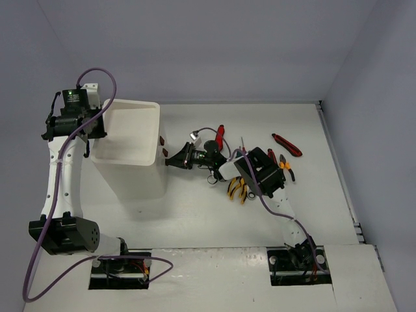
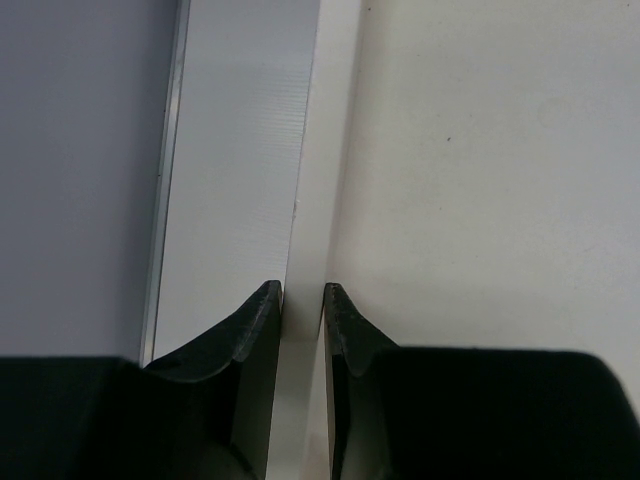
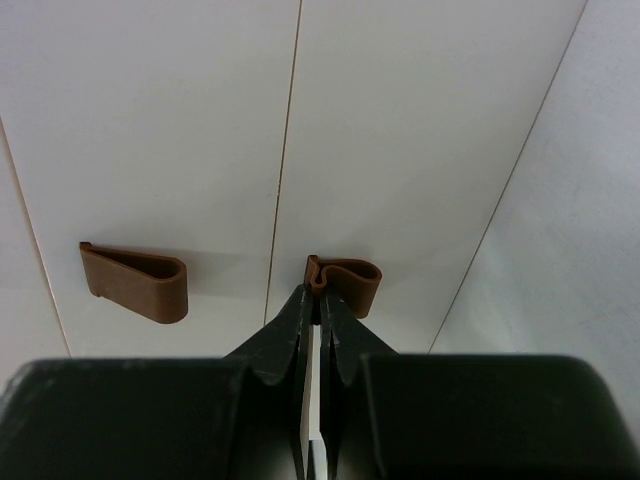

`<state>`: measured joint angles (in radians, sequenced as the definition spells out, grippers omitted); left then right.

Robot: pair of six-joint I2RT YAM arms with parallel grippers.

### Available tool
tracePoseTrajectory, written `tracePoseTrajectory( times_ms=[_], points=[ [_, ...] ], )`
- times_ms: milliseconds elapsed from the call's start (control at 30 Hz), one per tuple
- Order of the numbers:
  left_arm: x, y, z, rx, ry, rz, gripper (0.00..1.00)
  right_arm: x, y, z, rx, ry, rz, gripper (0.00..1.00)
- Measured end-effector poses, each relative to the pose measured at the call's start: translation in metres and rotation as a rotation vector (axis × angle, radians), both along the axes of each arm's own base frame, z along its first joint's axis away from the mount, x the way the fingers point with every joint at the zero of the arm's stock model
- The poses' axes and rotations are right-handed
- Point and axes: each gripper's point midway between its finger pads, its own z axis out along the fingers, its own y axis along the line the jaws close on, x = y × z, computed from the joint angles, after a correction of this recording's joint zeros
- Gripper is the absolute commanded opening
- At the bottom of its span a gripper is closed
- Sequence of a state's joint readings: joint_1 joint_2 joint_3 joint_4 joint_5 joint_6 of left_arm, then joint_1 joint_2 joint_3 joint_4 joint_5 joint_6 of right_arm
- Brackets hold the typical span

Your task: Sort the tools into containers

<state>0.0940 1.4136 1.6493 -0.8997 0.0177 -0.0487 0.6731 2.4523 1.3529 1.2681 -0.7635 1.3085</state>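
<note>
Right wrist view has the right gripper (image 3: 317, 300) pinched shut on a brown drawer handle (image 3: 348, 282) of the white box (image 1: 133, 182) — left gripper (image 2: 298, 300) clamping its rim — so the pull-open step likely calls for a straight outward draw, tools (image 1: 237, 188) lying on the surface (image 1: 195, 221)

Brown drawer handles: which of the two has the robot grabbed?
The right-hand handle in the right wrist view: the right gripper has its fingertips pinched on that handle's curled lip. The left-hand handle hangs untouched.
</note>
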Motion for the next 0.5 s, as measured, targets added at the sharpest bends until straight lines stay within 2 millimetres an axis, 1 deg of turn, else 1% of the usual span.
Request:
tracePoseTrajectory(
  times_ms=[167, 300, 500],
  points=[
    [0.000, 0.001, 0.000, 0.003, 0.001, 0.001, 0.01, 0.000, -0.004, 0.000, -0.028, -0.053, -0.020, 0.00],
    [0.001, -0.001, 0.000, 0.001, 0.000, -0.003, 0.00, 0.002, -0.013, 0.000, -0.071, -0.083, -0.052, 0.00],
    [0.003, -0.002, 0.000, 0.001, -0.004, -0.012, 0.00, 0.002, -0.041, -0.002, -0.120, -0.097, -0.079, 0.00]
  ],
)
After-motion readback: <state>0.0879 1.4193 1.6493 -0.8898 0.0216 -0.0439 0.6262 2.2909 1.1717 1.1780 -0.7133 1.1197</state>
